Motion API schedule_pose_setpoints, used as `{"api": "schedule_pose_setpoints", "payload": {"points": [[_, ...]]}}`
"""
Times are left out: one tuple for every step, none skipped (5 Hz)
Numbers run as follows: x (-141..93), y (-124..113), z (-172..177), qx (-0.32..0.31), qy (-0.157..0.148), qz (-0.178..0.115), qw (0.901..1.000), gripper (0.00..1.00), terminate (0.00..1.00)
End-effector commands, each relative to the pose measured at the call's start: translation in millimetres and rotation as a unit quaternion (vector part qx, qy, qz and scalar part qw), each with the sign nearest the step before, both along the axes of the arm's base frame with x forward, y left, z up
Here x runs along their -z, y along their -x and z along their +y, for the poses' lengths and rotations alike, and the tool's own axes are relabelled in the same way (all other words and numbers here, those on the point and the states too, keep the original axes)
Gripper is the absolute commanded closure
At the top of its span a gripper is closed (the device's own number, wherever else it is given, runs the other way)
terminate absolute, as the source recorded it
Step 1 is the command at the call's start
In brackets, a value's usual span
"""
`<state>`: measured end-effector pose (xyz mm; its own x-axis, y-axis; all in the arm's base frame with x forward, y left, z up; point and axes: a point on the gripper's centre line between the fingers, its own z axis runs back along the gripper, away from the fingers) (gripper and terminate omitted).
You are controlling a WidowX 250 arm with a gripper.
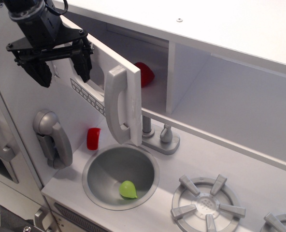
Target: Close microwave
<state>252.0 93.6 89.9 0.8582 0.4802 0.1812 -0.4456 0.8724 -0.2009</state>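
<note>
The microwave point(152, 63) is a white box compartment at the top of the toy kitchen. Its silver-grey door point(92, 72) stands swung open toward the left front, with a dark window, a row of small buttons and a long vertical grey handle point(120, 106). A red object point(145, 73) lies inside the compartment. My black gripper point(62, 71) hangs at the upper left, in front of the door's outer face near the window. Its two fingers are spread apart and hold nothing.
A doorless white shelf compartment point(230, 92) sits to the right. Below are a faucet point(160, 137), a round sink point(120, 175) with a green object point(128, 189), a red cup point(93, 138), a grey handset point(53, 137) and stove burners point(206, 203).
</note>
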Motion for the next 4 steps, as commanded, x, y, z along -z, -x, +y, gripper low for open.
{"api": "schedule_pose_setpoints", "payload": {"points": [[-27.7, -18.2, -4.6, -0.004, -0.002, -0.052, 0.9986, 0.0, 0.0], [-29.1, -26.9, -9.2, -0.015, 0.001, -0.056, 0.9983, 0.0, 0.0], [-29.7, -35.4, -12.5, -0.025, -0.01, -0.076, 0.9967, 0.0, 0.0], [-29.2, -38.2, -16.8, -0.021, -0.032, -0.123, 0.9917, 0.0, 0.0]]}}
